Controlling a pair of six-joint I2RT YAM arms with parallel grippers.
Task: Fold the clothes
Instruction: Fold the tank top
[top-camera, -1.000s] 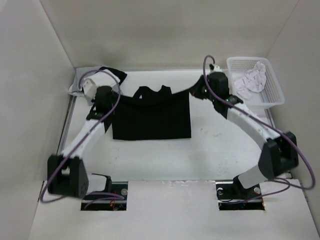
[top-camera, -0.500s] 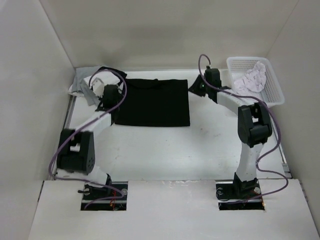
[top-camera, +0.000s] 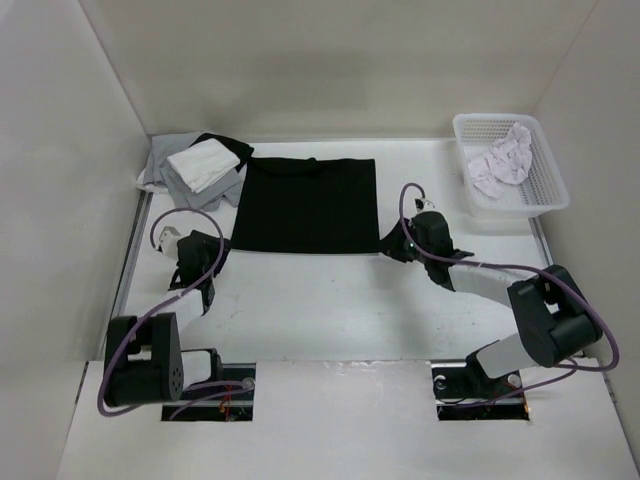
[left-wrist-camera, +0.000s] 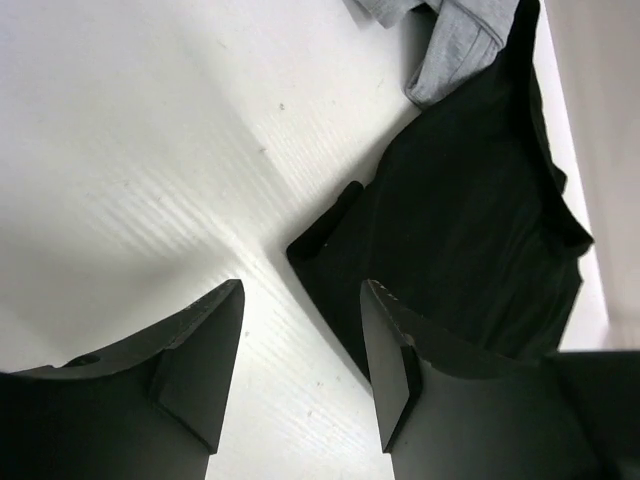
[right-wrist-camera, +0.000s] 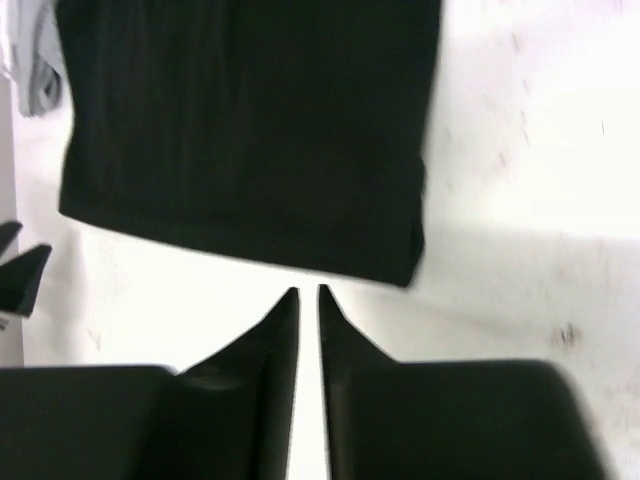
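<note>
1. While both arms crouch low over the table, the left gripper (left-wrist-camera: 302, 296) gapes wide and empty, just short of the shirt's near corner.
2. The right gripper (right-wrist-camera: 308, 296) shows only a slit between its fingers and holds nothing.
3. Beyond them, the black T-shirt (top-camera: 305, 205) lies flat as a tidy rectangle. I judge the folding largely done, with perhaps one more fold left.
4. Farthest back, a pile of garments (top-camera: 195, 165) waits just beside its left corner.

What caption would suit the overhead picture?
Folded black T-shirt lies flat, left pincer and right pincer empty at its near corners.
</note>
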